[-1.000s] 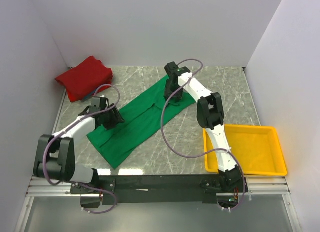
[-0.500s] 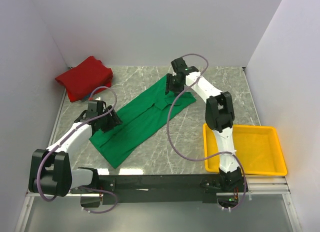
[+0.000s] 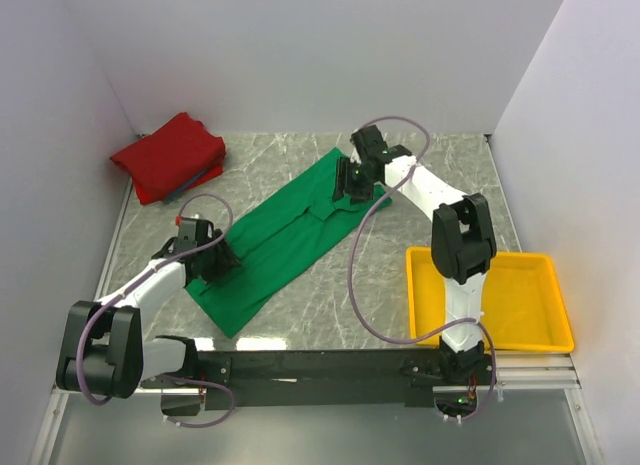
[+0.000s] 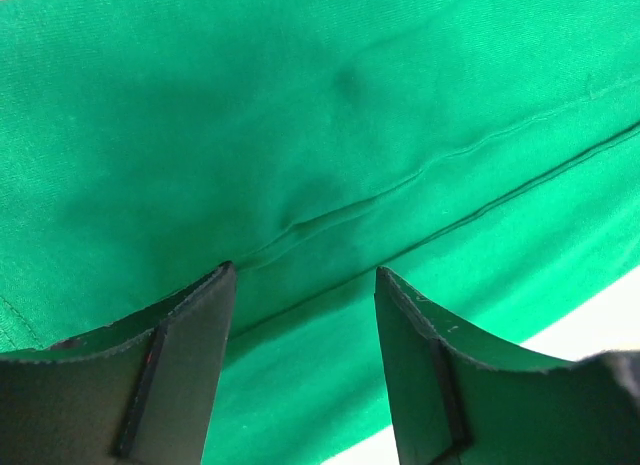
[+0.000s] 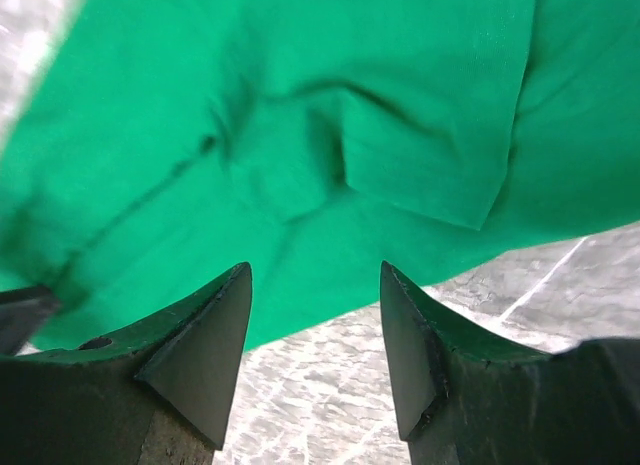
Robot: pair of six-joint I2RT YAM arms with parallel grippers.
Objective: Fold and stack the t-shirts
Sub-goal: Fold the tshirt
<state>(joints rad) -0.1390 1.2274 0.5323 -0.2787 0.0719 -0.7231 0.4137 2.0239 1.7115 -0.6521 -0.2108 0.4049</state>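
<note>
T-shirt (image 3: 290, 235), green, left hand (image 3: 212, 257) released over left edge, right hand (image 3: 352, 188) released over far edge

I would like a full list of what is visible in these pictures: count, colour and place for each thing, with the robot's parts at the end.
green t-shirt: one, bright green, laid as a long diagonal strip in the middle of the table
red t-shirt: one, red, bundled at the far left corner
tray: one, yellow, near right corner
table: one, grey marble pattern
walls: white, left, far and right sides
left gripper: one, black, open, over the green t-shirt's near end
right gripper: one, black, open, over its far end
</note>
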